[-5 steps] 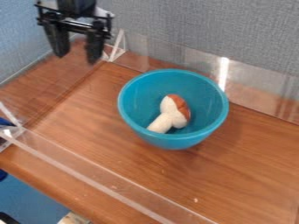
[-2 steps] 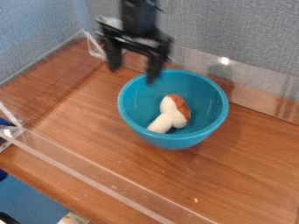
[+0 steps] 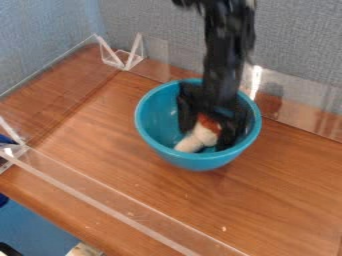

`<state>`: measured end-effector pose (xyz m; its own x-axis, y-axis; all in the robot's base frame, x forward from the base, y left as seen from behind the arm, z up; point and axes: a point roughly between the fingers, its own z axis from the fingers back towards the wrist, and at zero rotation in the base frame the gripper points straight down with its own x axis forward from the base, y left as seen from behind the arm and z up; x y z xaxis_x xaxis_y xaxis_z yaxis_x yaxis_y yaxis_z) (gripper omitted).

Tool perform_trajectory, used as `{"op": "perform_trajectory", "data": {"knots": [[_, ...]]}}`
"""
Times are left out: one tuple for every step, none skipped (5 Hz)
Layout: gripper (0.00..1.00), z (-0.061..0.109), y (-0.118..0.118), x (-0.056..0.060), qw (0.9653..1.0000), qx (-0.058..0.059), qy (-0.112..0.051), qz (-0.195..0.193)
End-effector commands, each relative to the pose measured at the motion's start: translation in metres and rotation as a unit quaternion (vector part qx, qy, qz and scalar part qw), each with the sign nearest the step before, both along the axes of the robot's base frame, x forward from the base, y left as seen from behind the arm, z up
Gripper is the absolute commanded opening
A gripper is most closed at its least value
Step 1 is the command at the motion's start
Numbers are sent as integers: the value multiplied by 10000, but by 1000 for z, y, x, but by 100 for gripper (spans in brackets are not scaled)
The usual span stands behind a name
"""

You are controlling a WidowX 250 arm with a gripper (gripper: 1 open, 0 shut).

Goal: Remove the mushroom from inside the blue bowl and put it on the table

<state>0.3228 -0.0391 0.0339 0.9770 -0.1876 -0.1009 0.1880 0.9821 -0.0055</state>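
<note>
The blue bowl (image 3: 158, 135) sits near the middle of the brown wood-grain table (image 3: 107, 190). Inside it lies the mushroom (image 3: 201, 138), cream stem toward the lower left and reddish-brown cap partly hidden behind a finger. My black gripper (image 3: 211, 118) points down into the bowl with its jaws open, one finger on each side of the mushroom's cap. Its fingers (image 3: 238, 120) reach below the bowl's rim. Whether they touch the mushroom I cannot tell.
Clear acrylic walls (image 3: 287, 95) run along the back and front edges of the table. A small clear triangular bracket (image 3: 130, 52) stands at the back left corner. Bare wood lies to the left and in front of the bowl.
The gripper has travelled from the back left corner to the right and down, and now sits inside the bowl around the mushroom. Its jaws stayed open. The bowl has not moved, but the mushroom has shifted slightly.
</note>
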Motion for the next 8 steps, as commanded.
{"op": "perform_trajectory", "data": {"knots": [[100, 3, -6, 18, 9998, -87, 23, -204], [0, 4, -5, 17, 9997, -115, 29, -214], [0, 5, -3, 15, 9996, -147, 30, -224], [0, 8, -1, 12, 9995, -181, 34, -237], [0, 11, 2, 10, 9994, -218, 37, -252], [0, 13, 4, 7, 9993, -252, 41, -265], [0, 16, 6, 5, 9992, -282, 46, -278], [0, 19, 8, 2, 9991, -307, 52, -292]]}}
